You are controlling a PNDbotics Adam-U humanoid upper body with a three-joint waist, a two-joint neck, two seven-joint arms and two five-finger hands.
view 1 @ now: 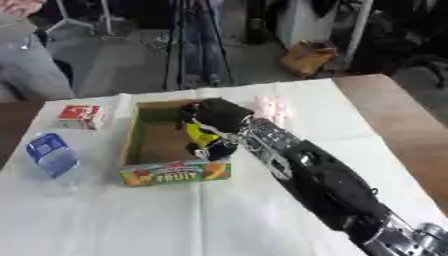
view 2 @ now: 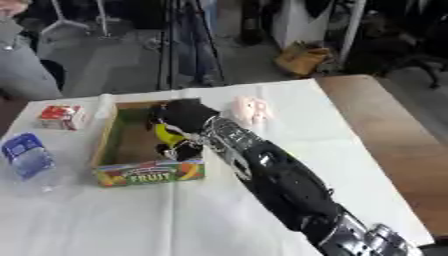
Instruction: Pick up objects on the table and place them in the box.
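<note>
Yellow object [view 1: 200,134], small and partly hidden, sits inside the fingers of the right robot hand [view 1: 213,131], which curl around it. The robot hand is over the inside of the box [view 1: 140,145], near its right wall, and the object is above the brown bottom of the box; I cannot tell if it touches the bottom. The box is an open cardboard tray with green inner walls and a front panel with fruit pictures and the word FRUIT. It stands on the white cloth [view 1: 245,220] that covers the bench [view 1: 411,130], whose brown wood shows at the right side.

The right arm [view 1: 324,185], black with silver joints, comes from the lower right corner and goes diagonally up to the box.

A small red and white carton [view 1: 80,117] lies on the cloth at the left of the box, near its far left corner but apart from it. A clear bottle with a blue label [view 1: 51,155] lies on its side further left and nearer to the camera. A pale pink soft thing [view 2: 249,110] lies on the cloth to the right of the box, near its far right corner, close to the arm.

The left robot hand shows in no view.
</note>
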